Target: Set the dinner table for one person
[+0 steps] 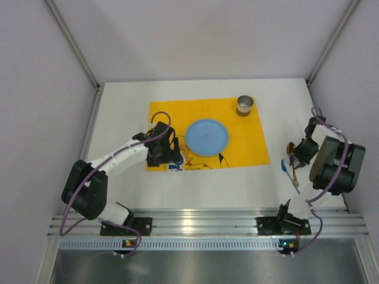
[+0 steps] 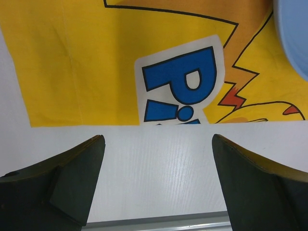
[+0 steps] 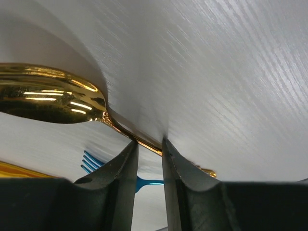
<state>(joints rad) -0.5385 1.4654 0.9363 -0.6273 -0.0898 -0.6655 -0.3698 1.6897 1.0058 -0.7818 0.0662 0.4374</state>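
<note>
The white dinner table (image 1: pixel 121 112) carries a yellow printed mat (image 1: pixel 251 139) with a light blue plate (image 1: pixel 206 137) in its middle and a metal cup (image 1: pixel 245 105) at its far right corner. My right gripper (image 1: pixel 295 155) is right of the mat and closing on the handle of a gold spoon (image 3: pixel 48 94), whose bowl sticks out to the left in the right wrist view. The handle crosses between the fingertips of the right gripper (image 3: pixel 147 143). A blue fork (image 1: pixel 291 173) lies on the table just below. My left gripper (image 1: pixel 163 155) is open and empty over the mat's near left corner.
The left wrist view shows the mat's near edge (image 2: pixel 72 72), bare table under the left gripper (image 2: pixel 159 140) and the plate's rim (image 2: pixel 294 38) at the top right. An aluminium rail (image 1: pixel 201 223) runs along the near edge. Walls enclose the table on three sides.
</note>
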